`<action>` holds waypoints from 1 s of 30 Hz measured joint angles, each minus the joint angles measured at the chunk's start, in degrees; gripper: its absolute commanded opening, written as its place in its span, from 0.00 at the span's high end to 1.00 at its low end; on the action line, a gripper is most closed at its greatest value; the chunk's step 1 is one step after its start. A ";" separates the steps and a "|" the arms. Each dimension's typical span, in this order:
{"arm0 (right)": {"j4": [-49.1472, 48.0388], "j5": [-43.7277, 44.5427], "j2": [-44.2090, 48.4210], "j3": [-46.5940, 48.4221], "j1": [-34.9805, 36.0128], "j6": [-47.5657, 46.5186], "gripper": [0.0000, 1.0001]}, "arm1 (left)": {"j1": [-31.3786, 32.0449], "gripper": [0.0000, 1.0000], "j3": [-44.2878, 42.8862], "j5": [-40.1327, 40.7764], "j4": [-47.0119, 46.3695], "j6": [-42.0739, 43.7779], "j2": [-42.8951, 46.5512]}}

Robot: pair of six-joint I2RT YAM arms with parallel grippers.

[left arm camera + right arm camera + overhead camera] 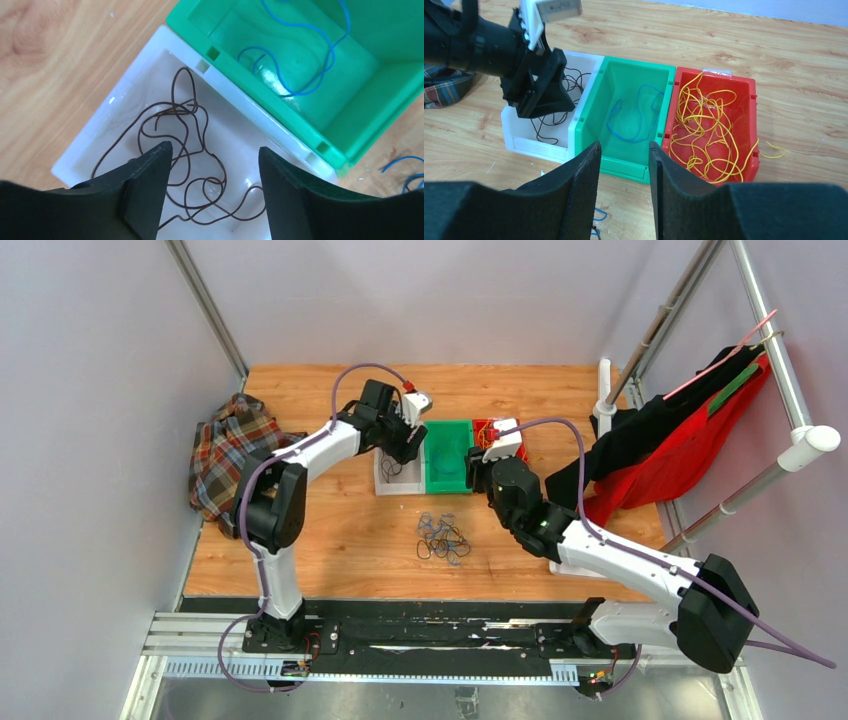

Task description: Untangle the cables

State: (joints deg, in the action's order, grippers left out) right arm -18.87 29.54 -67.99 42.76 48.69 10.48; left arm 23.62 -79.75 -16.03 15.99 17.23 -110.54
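Top external view: that pile of cables (pixel 441 537) looks light, floppy and snaggy, so I'd pinch one outer loop; left gripper (pixel 215 151) and right gripper (pixel 624 147) both gape empty.

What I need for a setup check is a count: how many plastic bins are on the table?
3, side by side in a row: the white bin on the left, the green bin in the middle, the red bin on the right. None appears hidden.
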 measured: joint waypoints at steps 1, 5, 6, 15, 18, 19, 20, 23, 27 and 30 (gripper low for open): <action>0.04 -0.04 0.00 0.02 0.00 -0.09 0.56 | 0.00 0.23 -0.33 -0.42 0.81 0.02 0.61; 0.57 -0.22 0.00 0.02 -0.02 -0.52 0.46 | 0.00 0.02 -1.27 -1.57 3.28 -0.13 4.68; 0.79 -0.57 -0.02 0.02 -0.04 -0.70 0.42 | 0.00 0.02 -1.44 -1.79 4.17 -0.31 6.01; 3.48 -5.33 -6.97 2.21 0.04 -0.61 0.35 | -1.09 0.02 -9.51 -0.46 21.07 1.62 15.54; 5.05 -6.73 -11.26 1.99 0.96 0.70 0.33 | -3.63 0.02 -6.71 2.45 26.14 2.49 21.70; 5.22 -7.23 -12.26 1.60 1.46 1.36 0.33 | -4.48 0.02 -5.90 3.80 27.74 3.06 23.87; 5.46 -7.65 -13.29 1.27 2.05 2.08 0.33 | -5.18 0.02 -5.09 5.03 28.83 3.76 25.97; 6.40 -8.02 -17.22 0.94 4.04 4.52 0.32 | -6.71 0.02 -0.35 8.22 30.99 6.49 34.36; 7.98 -7.32 -21.81 0.57 6.38 7.04 0.34 | -7.06 0.02 5.46 11.41 33.40 8.94 42.84; 9.25 -7.08 -23.67 0.33 7.80 8.83 0.39 | -7.06 0.02 8.22 13.90 34.21 9.38 45.68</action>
State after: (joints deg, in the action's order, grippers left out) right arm -9.63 22.46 -91.66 43.09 56.49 19.31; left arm 16.56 -71.53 -2.13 50.19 26.61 -64.86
